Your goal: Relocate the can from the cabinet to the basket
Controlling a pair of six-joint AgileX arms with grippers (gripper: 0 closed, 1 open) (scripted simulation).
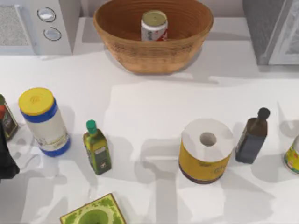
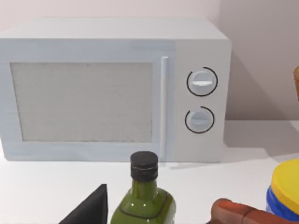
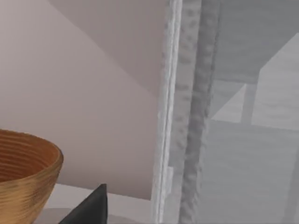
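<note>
The can (image 1: 154,25), white and red with a dull olive top, stands upright inside the wicker basket (image 1: 154,56) at the back middle of the table. The grey speckled cabinet (image 1: 264,28) sits at the back right, its white-framed door (image 1: 287,39) swung open. My left arm (image 1: 5,161) is at the table's left edge, well away from the basket. In the right wrist view a dark part of my right gripper (image 3: 91,207) lies low between the basket's rim (image 3: 28,158) and the cabinet door edge (image 3: 187,116). It holds nothing that I can see.
A white microwave (image 1: 39,23) fills the back left. Along the front stand a yellow-lidded jar (image 1: 43,121), a green oil bottle (image 1: 96,147), a paper roll (image 1: 205,149), a dark bottle (image 1: 252,137), a yellow-green can (image 1: 293,158) and a green box (image 1: 96,212).
</note>
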